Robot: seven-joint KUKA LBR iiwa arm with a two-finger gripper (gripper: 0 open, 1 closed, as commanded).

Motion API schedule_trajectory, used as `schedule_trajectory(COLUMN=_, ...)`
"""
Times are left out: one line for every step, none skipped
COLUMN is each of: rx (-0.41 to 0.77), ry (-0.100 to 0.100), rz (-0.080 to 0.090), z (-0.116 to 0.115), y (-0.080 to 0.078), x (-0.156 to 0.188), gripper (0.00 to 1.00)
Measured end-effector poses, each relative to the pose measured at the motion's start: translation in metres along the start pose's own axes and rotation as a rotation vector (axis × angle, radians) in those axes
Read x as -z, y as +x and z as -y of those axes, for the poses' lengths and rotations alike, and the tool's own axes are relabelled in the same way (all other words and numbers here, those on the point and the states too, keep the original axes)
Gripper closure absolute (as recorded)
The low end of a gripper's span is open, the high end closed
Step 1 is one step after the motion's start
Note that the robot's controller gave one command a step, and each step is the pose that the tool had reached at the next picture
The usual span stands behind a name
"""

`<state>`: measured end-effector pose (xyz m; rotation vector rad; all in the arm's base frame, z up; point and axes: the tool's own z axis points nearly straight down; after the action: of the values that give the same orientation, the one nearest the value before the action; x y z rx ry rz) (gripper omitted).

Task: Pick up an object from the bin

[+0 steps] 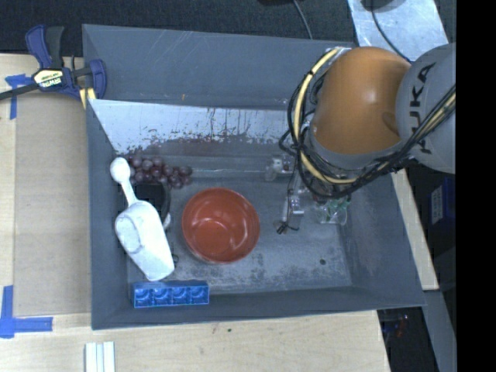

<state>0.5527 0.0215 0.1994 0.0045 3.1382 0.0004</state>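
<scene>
Camera view: we saw the jaws low over the bin floor, just right of the central red bowl. We couldn't tell whether they stood apart. Nothing looked lifted yet.

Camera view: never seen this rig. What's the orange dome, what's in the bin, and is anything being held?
A single camera looks down into a grey metal bin from above and a little to one side. The orange dome with cables round it is a cover on the robot arm's wrist, so it is part of the machine. The arm comes in from the right. Below the dome hangs the gripper, over bare floor in the bin's right half, to the right of a round red bowl. I can't make out anything held in it.

On the left lie a white plastic scoop, a bunch of dark purple grapes behind it, and a black object I can't identify. A flat blue studded brick lies along the front wall.
</scene>
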Motion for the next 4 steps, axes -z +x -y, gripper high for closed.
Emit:
schedule_trajectory(rx=0.000, ry=0.000, rz=0.000, z=0.000, y=0.000, x=0.000, gripper=0.00)
schedule_trajectory(rx=-0.014, ry=-0.001, rz=-0.001, z=-0.017, y=-0.004, x=-0.062, gripper=0.00)
schedule_trajectory(rx=-0.008, ry=0.000, rz=0.008, z=-0.003, y=-0.002, x=-0.082, gripper=0.00)
schedule_trajectory(rx=-0.015, ry=-0.006, rz=0.012, z=-0.084, y=0.023, x=-0.129, gripper=0.00)
